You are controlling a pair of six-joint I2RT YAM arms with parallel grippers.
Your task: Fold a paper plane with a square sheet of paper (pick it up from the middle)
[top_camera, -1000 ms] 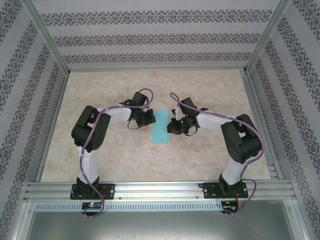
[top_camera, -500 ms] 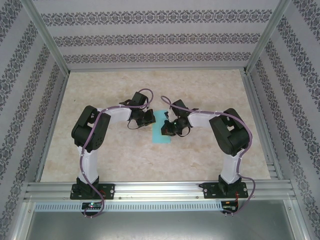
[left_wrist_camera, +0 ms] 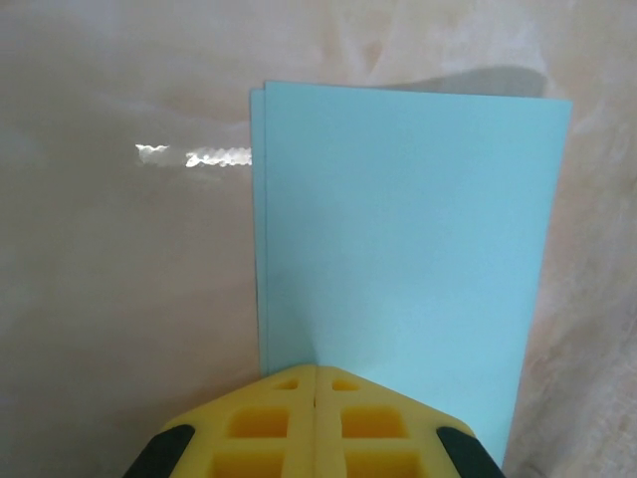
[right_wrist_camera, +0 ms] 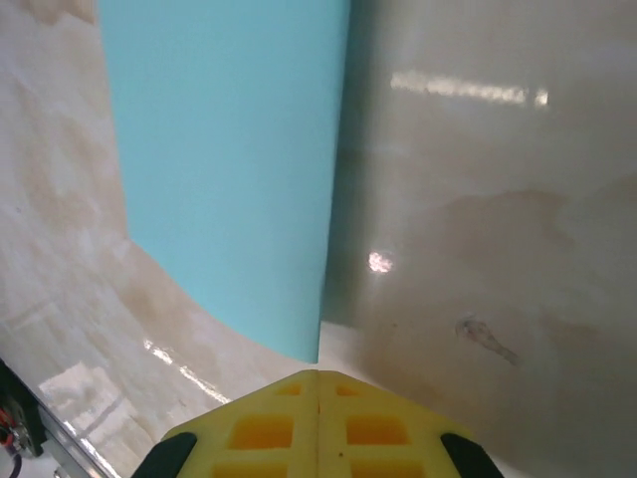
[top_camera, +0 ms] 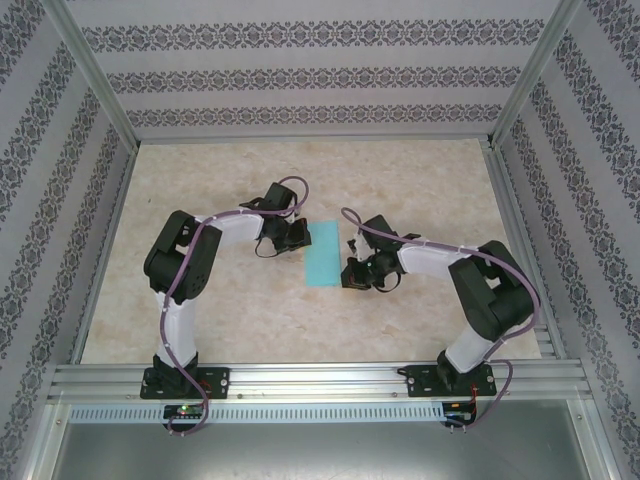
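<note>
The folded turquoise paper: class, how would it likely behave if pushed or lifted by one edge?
Probably floppy: the paper is thin, two layers, so lifted by an edge it would likely droop. Probably slides easily: the table looks glossy with reflections. The layers sit slightly offset along one edge, so a push might shift them.

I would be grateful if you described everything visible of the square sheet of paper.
The square sheet of paper is thin, plain turquoise and unmarked, folded in half into a rectangle, with its two layers slightly offset along one edge. It lies on the marbled table between the arms. The shut left pincer has its tips on the sheet's left edge. The shut right pincer sits by the near right corner; contact there is unclear.
</note>
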